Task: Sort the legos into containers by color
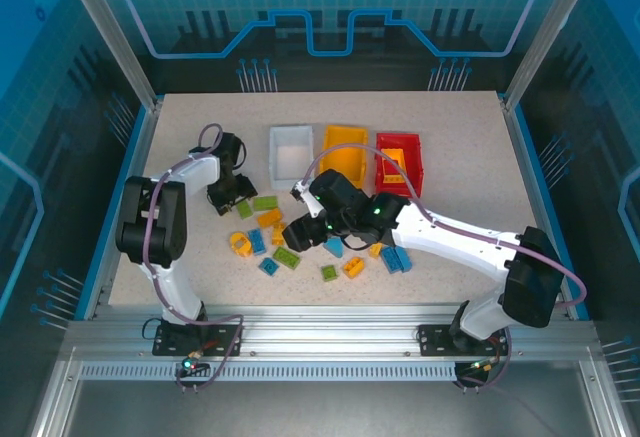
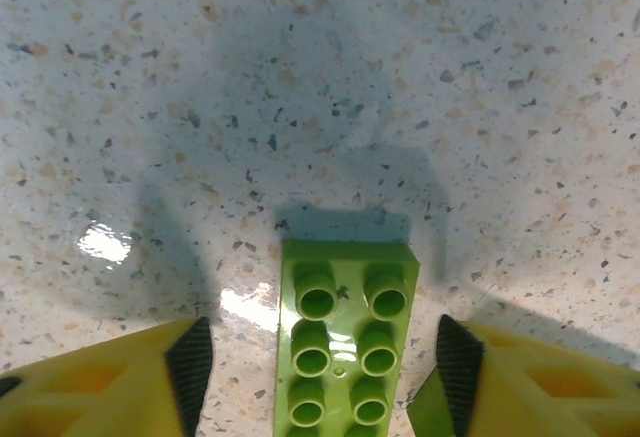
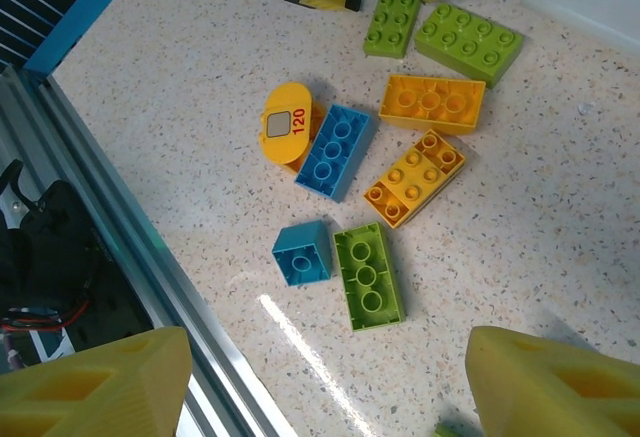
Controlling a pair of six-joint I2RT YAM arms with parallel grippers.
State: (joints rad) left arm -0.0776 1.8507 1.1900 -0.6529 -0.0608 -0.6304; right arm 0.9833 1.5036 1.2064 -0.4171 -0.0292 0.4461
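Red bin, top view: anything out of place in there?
Possibly. A yellow brick lies inside the red bin, though the orange-yellow bin stands right beside it. By color match that looks misplaced, but nothing shows which color red is meant for. Both bins sit upright, with no visible damage.
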